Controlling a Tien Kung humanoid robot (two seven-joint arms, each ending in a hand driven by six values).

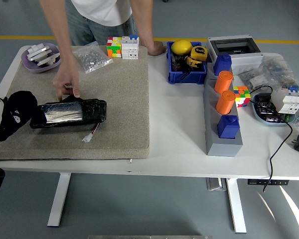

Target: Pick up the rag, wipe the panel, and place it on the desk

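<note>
A black panel (70, 113) with a shiny face lies on the beige mat (114, 99) at the left. A black rag (19, 113) covers my left hand (12, 117) at the panel's left end, over the mat's left edge. My fingers are hidden under the rag, which seems held. A person's hand (67, 82) presses on the panel's far edge. My right hand is out of view.
A purple dish (39, 56) and a bag of small parts (91, 56) sit at the mat's back. Puzzle cubes (122, 47), a blue bin (186, 62) and a grey block with orange and blue pegs (223, 114) stand to the right.
</note>
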